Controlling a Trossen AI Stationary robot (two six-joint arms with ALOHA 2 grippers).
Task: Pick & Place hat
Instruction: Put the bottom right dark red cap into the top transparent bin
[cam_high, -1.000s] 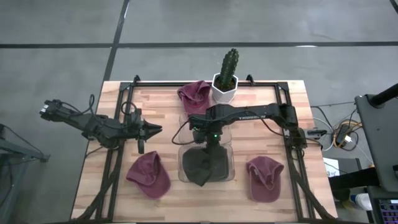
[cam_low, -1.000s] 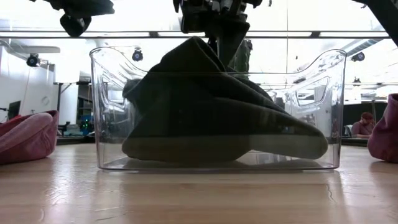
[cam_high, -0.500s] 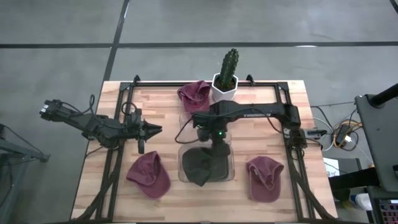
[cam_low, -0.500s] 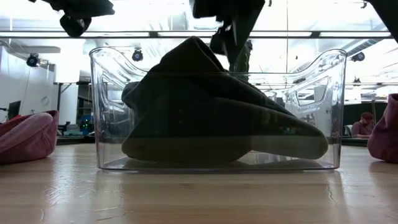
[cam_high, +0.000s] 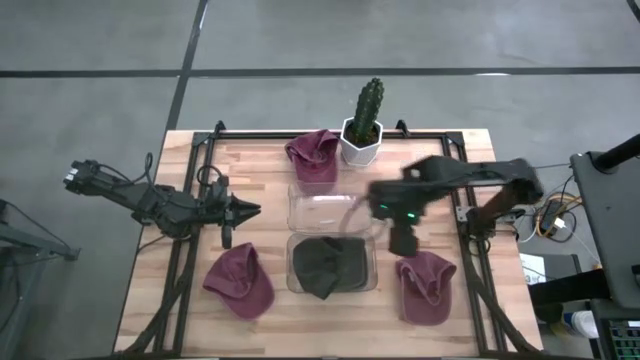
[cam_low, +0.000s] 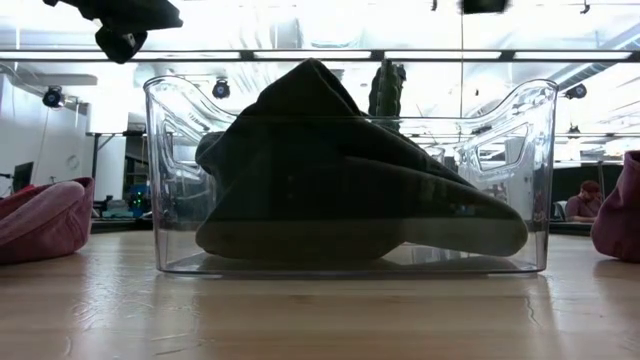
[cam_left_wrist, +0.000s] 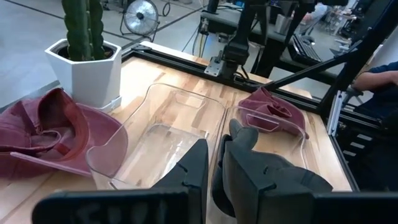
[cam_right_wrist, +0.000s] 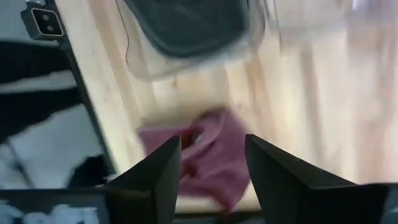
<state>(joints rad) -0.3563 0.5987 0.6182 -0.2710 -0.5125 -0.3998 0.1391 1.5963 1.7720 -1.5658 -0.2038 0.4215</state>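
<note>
- Dark hat (cam_high: 328, 266) lies in the near bin (cam_high: 372, 272), released.
- Right end effector (cam_high: 402, 240) hovers, fingers apart and empty, above a maroon hat (cam_high: 427, 287), probably the next pick.
- Left end effector (cam_high: 248, 210) waits at the counter's (cam_high: 260, 165) left, fingers narrow, empty.

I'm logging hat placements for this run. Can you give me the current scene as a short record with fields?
dark hat: inside the near clear bin
far clear bin: holds no hat
maroon hats: three on the table, near left, near right, far by the cactus pot
right claw: open, above the near-right maroon hat
left claw: shut, empty, at the table's left side
</note>
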